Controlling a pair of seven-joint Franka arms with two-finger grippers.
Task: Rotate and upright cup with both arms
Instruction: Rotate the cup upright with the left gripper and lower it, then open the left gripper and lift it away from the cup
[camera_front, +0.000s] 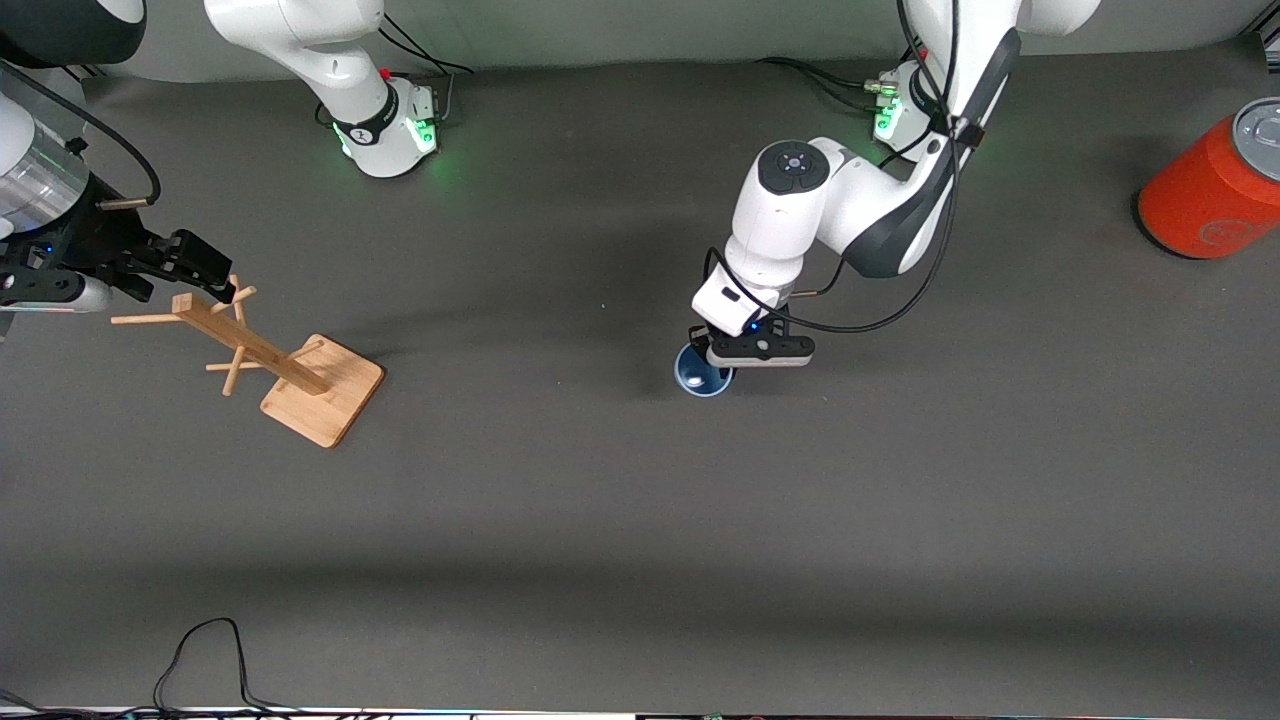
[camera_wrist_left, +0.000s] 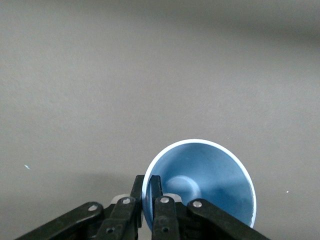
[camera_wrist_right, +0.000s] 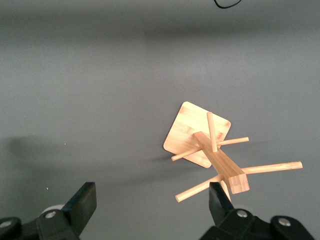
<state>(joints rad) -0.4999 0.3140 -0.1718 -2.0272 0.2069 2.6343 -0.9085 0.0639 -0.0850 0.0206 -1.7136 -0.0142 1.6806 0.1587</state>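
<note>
From the front camera: the left gripper (camera_front: 722, 357) holds the small blue cup (camera_front: 700, 374) by its rim near the middle of the grey table (camera_front: 640, 500), the cup's mouth facing up toward the camera. It cannot be told from here whether the cup's base rests on the table or hangs just above it. The right gripper (camera_front: 205, 270) hovers at the right arm's end of the table, over the top of a wooden peg rack (camera_front: 270, 355). A red can (camera_front: 1215, 190) stands at the left arm's end, well apart from the cup.

From the left wrist: the fingers (camera_wrist_left: 155, 187) are pressed together on the cup's wall (camera_wrist_left: 200, 185), one inside the rim and one outside, and the cup's open blue interior faces the lens.

From the right wrist: the right gripper (camera_wrist_right: 152, 205) has its jaws spread wide with nothing between them, above the peg rack (camera_wrist_right: 210, 145).

By the look of it the cup is already upright, so the turning appears done; what seems left is any lowering to the table still needed, letting go and pulling clear. The right arm waits.
</note>
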